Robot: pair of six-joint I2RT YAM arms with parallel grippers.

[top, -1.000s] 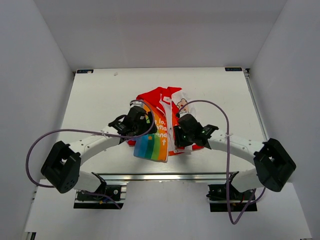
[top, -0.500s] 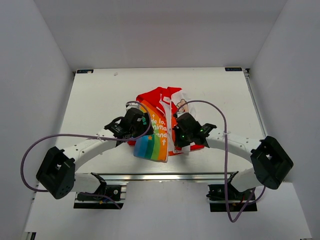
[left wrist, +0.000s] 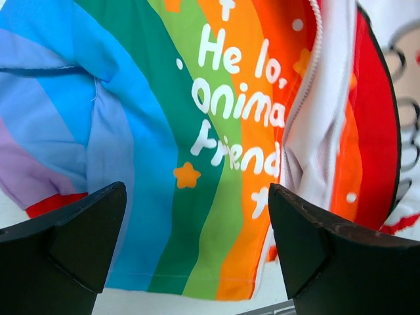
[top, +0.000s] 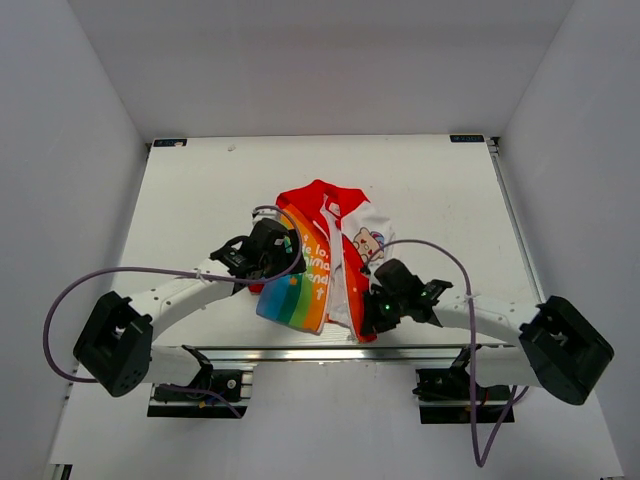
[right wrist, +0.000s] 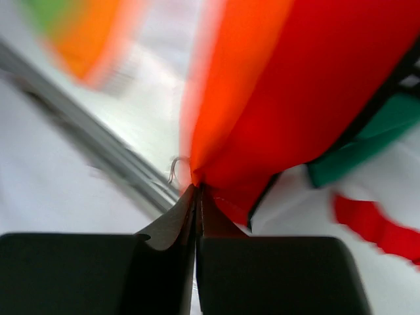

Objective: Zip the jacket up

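Left gripper (left wrist: 197, 216): one, black fingers spread wide, over the rainbow panel at the jacket's 9 o'clock side.
Small white fabric jacket with red hood and rainbow front (top: 325, 262): one, on the white table (top: 200, 190), mid-table toward 6 o'clock. Long axis 12 to 6, hood at 12.
Right gripper (right wrist: 197, 207): one, fingers pressed together, pinching the jacket's orange-red hem edge at 5 o'clock. Wrist view blurred there; zip slider not made out.

On my left wrist feed I can read white lettering (left wrist: 239, 111) printed across the rainbow-striped panel of the jacket (left wrist: 131, 131): "He lo," then "onima", then "frien". The line ends are lost where the fabric folds at the zipper edge. From the top camera the print is only partly readable.
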